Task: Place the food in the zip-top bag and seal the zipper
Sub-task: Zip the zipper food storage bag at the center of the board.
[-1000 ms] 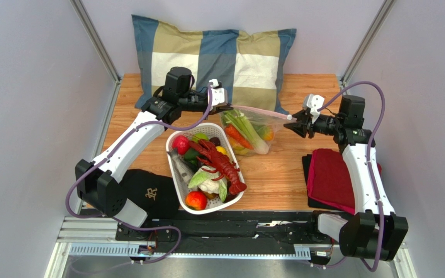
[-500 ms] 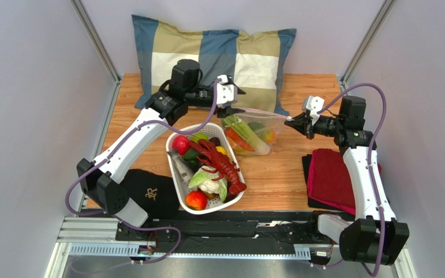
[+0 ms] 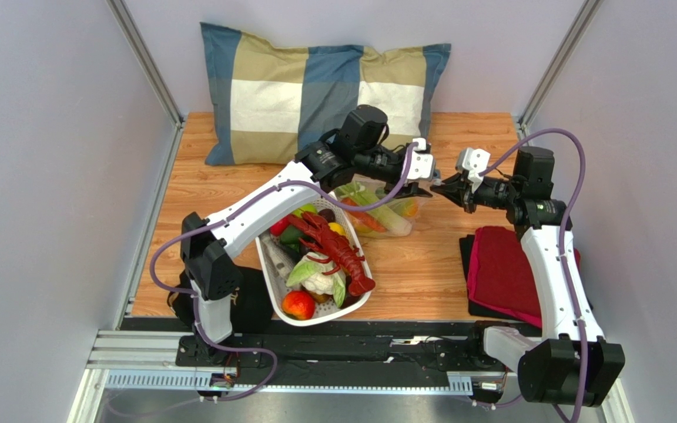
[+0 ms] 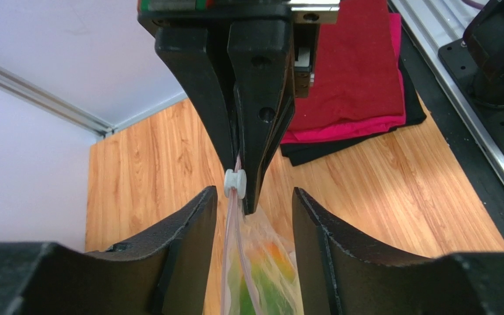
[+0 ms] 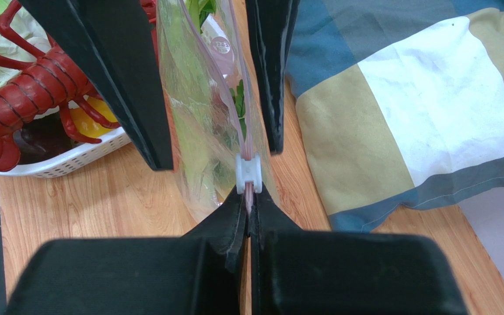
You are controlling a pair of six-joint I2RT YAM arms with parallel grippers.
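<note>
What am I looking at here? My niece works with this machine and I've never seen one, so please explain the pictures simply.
These are two robot arms bolted to a metal frame along the edge of a wooden table. The wide picture is taken from above and behind them; the other two come from small cameras on each wrist, looking along that arm's own claw. On the table lie a checked pillow, a white basket of toy food with a red lobster, a folded red cloth and a clear bag with toy vegetables inside. The right claw is pinched shut on the bag's pink zipper, beside its white slider. The left claw stands open, one finger on each side of the zipper, not squeezing it.
</note>
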